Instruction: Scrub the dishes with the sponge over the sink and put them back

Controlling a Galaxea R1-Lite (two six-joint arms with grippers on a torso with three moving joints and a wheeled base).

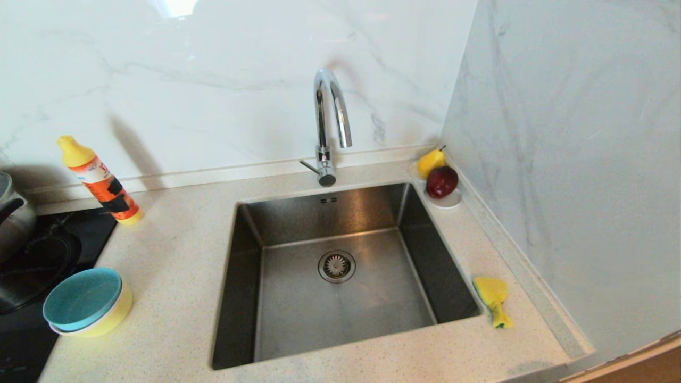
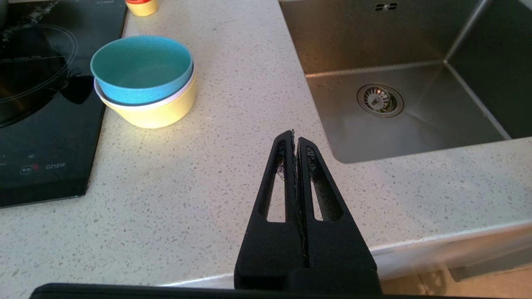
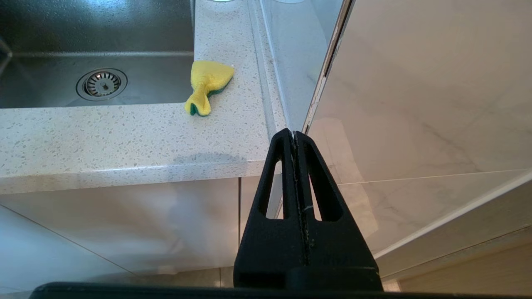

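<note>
While both tools (image 2: 295,137) (image 3: 294,135) sit closed, three stacked bowls (image 1: 88,302) (one sponge (image 1: 493,299)) wait.

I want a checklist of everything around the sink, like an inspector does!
Surface: speckled counter, dry-looking; sink holds only its drain.
Job's things: bowls nested left of the sink, blue on top, yellow outermost, a pale rim between; sponge crumpled on the counter, right of the sink.
Clutter: bottle by the back wall; pear and apple on a saucer; pot on the hob.
Grippers: left gripper shut, holding nothing, over the counter's front; right gripper shut, holding nothing, off the counter's right front corner.
Cables: nothing seen.
Surroundings: marble walls, tap.
</note>
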